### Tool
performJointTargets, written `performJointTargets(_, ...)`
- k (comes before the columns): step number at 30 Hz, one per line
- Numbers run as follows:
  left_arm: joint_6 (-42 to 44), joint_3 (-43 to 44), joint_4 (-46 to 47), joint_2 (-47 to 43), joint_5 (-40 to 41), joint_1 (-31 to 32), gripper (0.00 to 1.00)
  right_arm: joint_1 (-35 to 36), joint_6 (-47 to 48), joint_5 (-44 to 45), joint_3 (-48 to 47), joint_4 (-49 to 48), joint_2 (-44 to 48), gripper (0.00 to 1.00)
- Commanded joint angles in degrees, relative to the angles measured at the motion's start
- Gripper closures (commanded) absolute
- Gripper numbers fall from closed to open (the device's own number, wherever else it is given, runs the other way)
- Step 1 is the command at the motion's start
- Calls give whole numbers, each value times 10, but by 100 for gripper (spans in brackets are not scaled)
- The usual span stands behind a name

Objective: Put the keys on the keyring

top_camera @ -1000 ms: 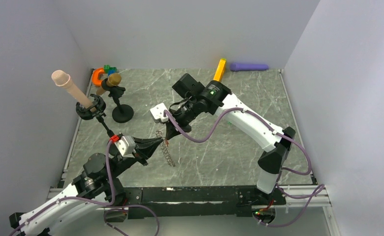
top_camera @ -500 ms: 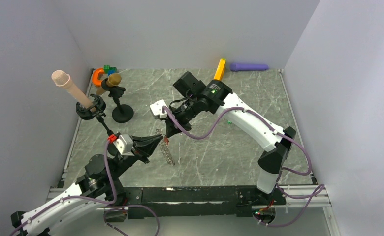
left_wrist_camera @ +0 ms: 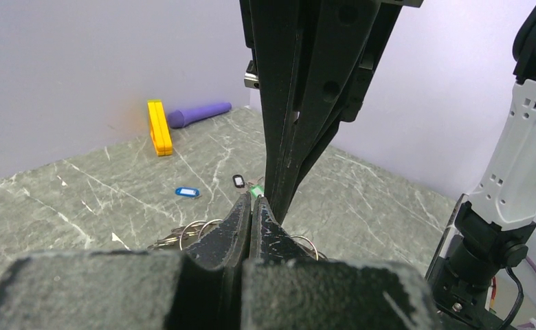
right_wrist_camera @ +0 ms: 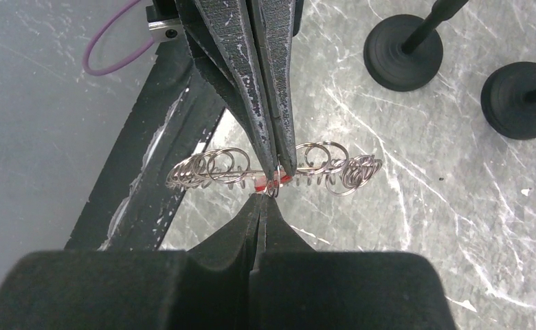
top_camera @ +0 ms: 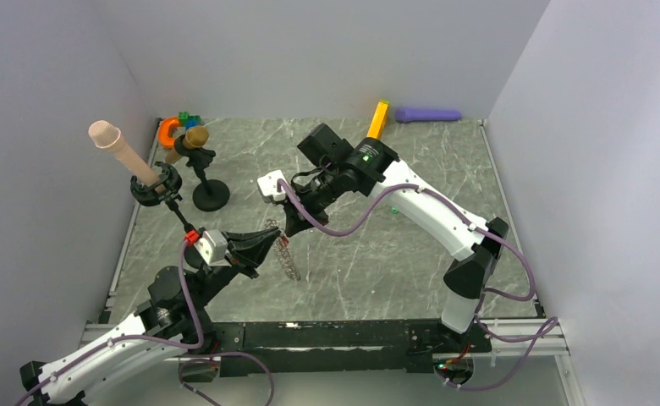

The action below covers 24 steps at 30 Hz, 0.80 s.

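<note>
The keyring (right_wrist_camera: 207, 168) stretches as a row of silver wire rings across the middle of the right wrist view, just where the two grippers meet. The left gripper (left_wrist_camera: 251, 203) comes in from the top of that frame and the right gripper (right_wrist_camera: 263, 201) from the bottom. Both have their jaws pressed together, tip almost against tip. The red key (right_wrist_camera: 269, 181) sits exactly between these tips, touching the rings. I cannot tell which jaws pinch the red key and which pinch the ring, nor whether the key is already threaded.

In the left wrist view, the blue key (left_wrist_camera: 187, 192) and the black key (left_wrist_camera: 238, 181) lie on the marble table (left_wrist_camera: 80, 199) near the frame's centre, apart from the ring. A bit of the green key (left_wrist_camera: 256, 192) shows behind the fingers. I judge the task to be at an early stage: the red key is being worked on, and three keys are left.
</note>
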<state>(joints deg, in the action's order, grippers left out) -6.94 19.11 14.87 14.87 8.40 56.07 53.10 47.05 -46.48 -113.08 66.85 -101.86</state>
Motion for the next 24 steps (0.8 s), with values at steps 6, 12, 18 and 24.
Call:
performJointTargets(6,-7,6,80,-13,10,-2,100,-3,-20,-20,-10,16,19,93)
performJointTargets(12,-4,3,63,-34,9,-2,100,-11,-27,-29,-34,26,17,73)
performJointTargets(18,-2,3,54,-41,-14,-2,100,-22,-41,-50,-60,30,11,67)
performJointTargets(24,4,3,53,-53,-46,-2,100,-38,-80,-92,-87,17,2,61)
